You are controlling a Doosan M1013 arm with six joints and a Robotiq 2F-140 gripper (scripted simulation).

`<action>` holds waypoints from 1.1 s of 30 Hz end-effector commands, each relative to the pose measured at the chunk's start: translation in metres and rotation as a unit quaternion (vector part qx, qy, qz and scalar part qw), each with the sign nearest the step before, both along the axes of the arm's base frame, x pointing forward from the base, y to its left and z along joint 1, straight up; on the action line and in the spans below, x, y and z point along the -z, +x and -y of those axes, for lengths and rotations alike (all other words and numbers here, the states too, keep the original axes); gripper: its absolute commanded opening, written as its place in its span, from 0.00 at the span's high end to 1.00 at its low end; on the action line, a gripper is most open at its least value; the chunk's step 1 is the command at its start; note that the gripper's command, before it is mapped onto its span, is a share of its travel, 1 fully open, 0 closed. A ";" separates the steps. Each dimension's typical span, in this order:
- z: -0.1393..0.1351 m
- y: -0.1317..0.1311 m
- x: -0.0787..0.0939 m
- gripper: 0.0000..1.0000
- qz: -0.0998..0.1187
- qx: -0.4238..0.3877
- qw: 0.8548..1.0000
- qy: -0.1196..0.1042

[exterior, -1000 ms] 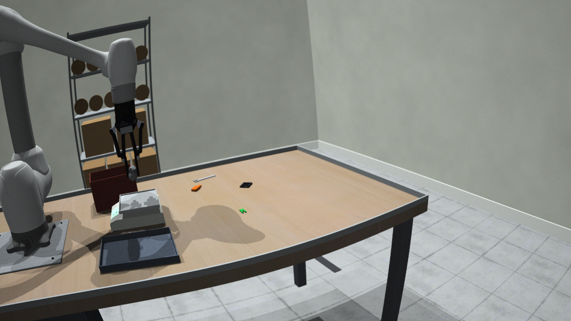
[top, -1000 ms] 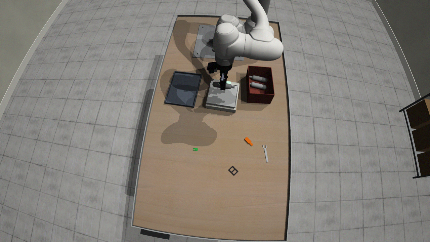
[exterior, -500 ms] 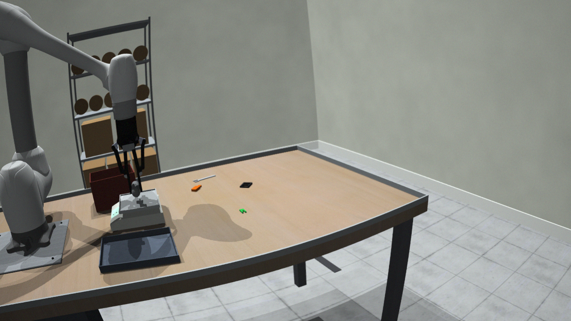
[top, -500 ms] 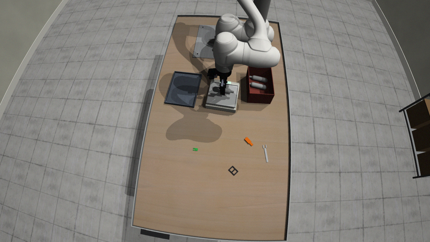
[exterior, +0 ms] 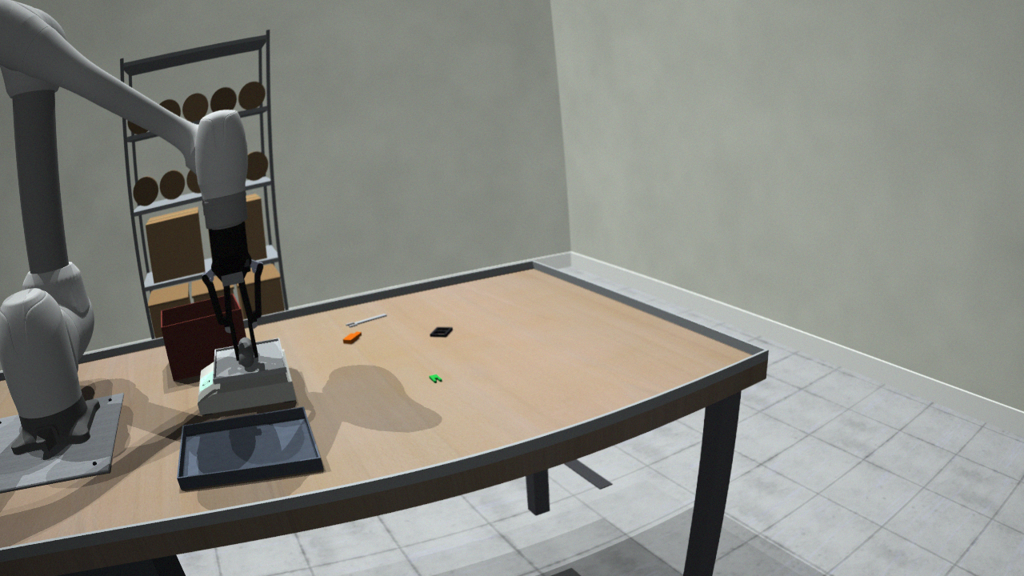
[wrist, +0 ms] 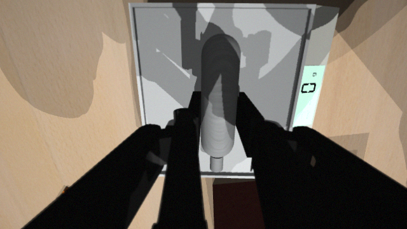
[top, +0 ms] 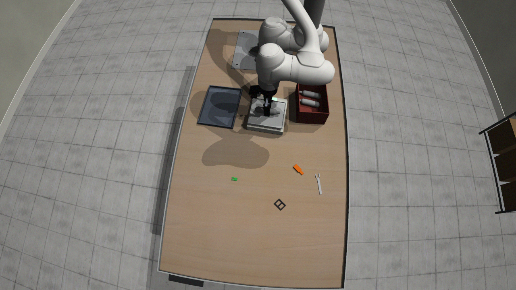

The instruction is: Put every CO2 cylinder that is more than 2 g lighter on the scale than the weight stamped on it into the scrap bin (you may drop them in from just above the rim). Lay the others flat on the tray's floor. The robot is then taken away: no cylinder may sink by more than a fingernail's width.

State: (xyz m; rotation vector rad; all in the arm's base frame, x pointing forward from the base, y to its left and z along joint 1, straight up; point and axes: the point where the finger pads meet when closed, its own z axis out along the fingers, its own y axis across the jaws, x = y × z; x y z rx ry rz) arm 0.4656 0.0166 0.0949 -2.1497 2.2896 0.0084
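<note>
My gripper is shut on a grey CO2 cylinder held lying level, right at the platform of the white scale. In the overhead view the cylinder lies across the scale, its neck toward the red bin. Whether it rests on the platform I cannot tell. The scale's green display shows a 0. The dark red scrap bin right of the scale holds two cylinders. The dark blue tray left of the scale holds nothing.
The arm's base plate is at the table's far end. Small items lie further along the table: an orange piece, a white strip, a black square frame, a green clip. A shelf rack stands behind the table.
</note>
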 end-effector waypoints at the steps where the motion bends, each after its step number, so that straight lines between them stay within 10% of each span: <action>1: 0.000 0.000 0.000 0.90 0.000 0.000 1.000 0.000; 8: 0.000 0.000 0.000 0.90 0.000 0.000 1.000 0.000; 9: 0.000 0.000 0.000 0.59 0.000 0.000 1.000 0.000; 33: 0.000 0.000 0.000 0.59 0.000 0.000 1.000 0.000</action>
